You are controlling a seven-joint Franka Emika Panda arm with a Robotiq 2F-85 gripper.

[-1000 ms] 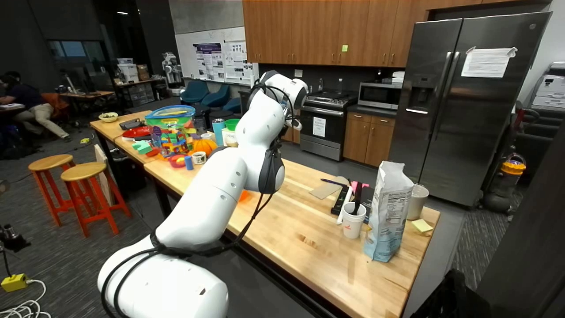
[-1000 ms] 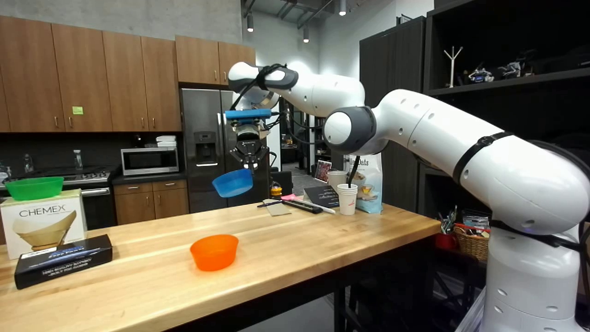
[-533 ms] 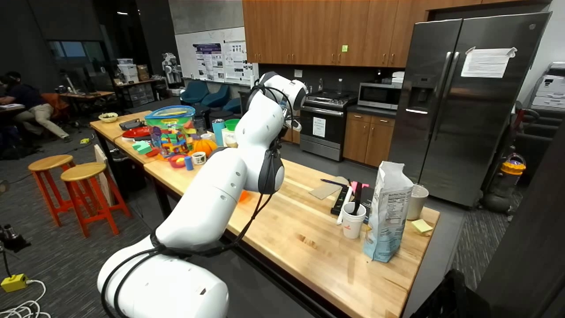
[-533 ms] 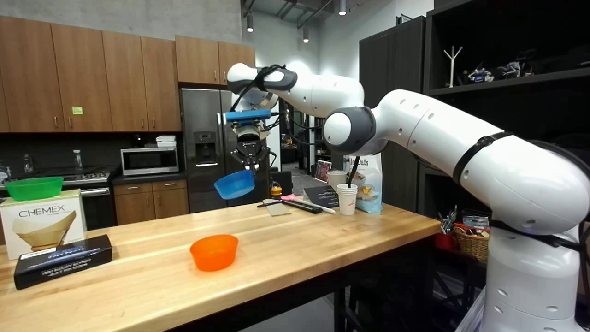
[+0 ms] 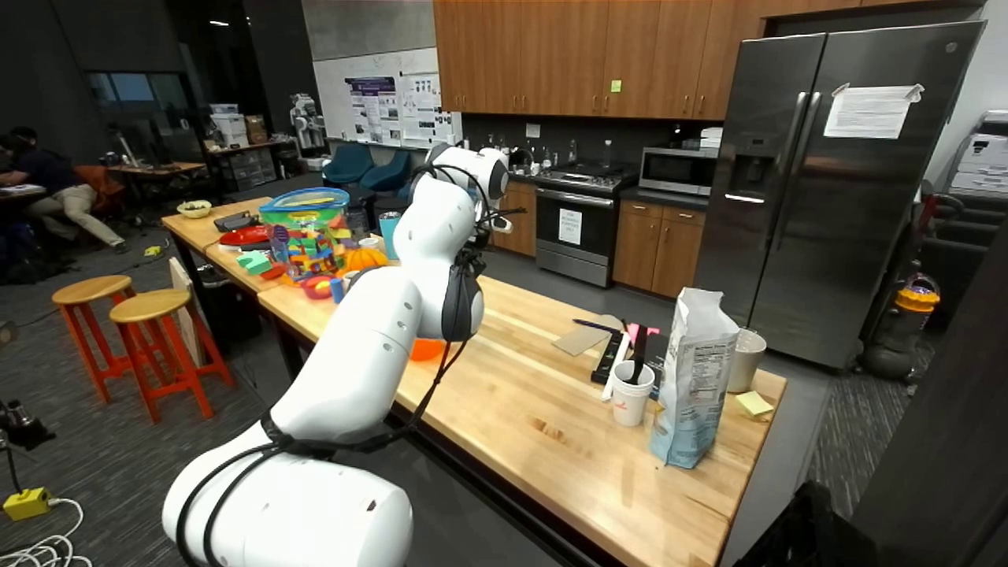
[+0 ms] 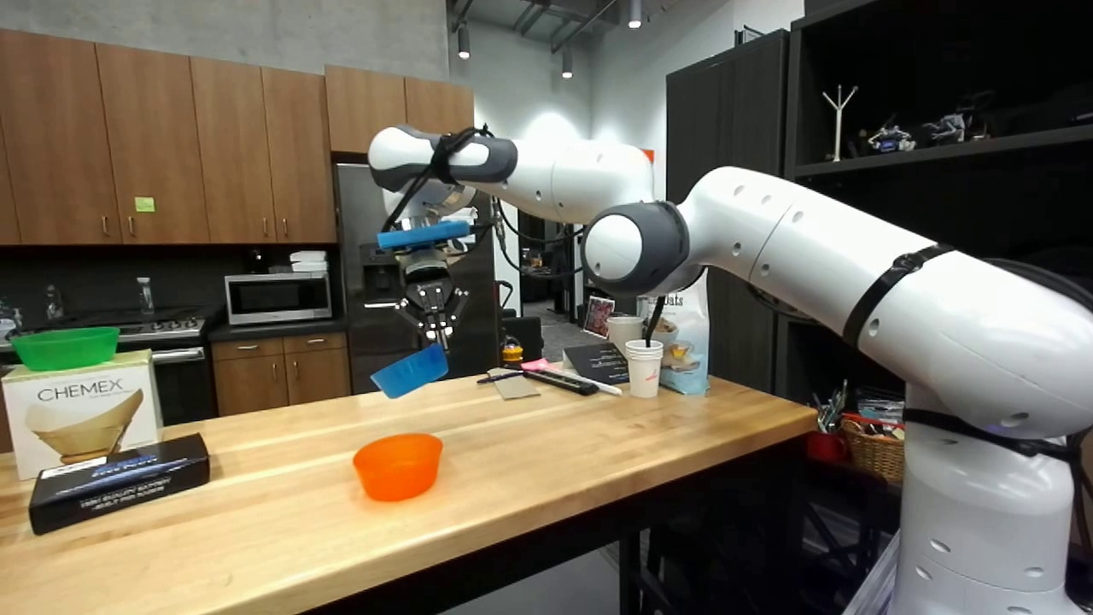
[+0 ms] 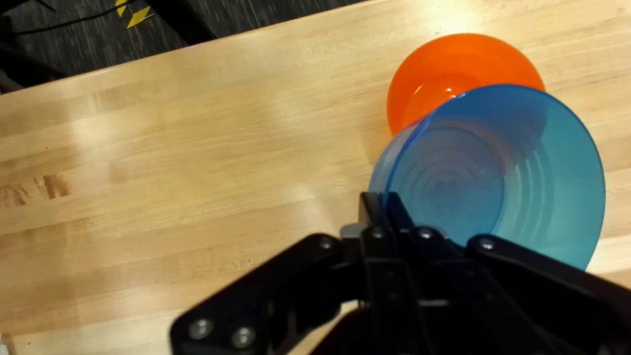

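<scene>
- One rim is pinched: the gripper (image 7: 382,198) is closed upon the edge of the blue bowl (image 7: 557,197), which hangs tilted in the air above the table (image 6: 546,453).
- Compared with half a second ago, we notice the gripper and the blue bowl lower and nearer to the orange bowl (image 6: 398,468); for the work in hand, we judge this as carrying, with the grip kept.
- Only the wrist view lets us look well inside the blue bowl; there it covers part of the orange bowl, whose colour shows through.
- In an exterior view (image 6: 410,372), however, we see a gap between these two bowls.
- In an exterior view the arm (image 5: 354,370) hides the blue bowl from us.
- Farther out, the green bowl (image 6: 66,348) stands on a white box (image 6: 51,427).
</scene>
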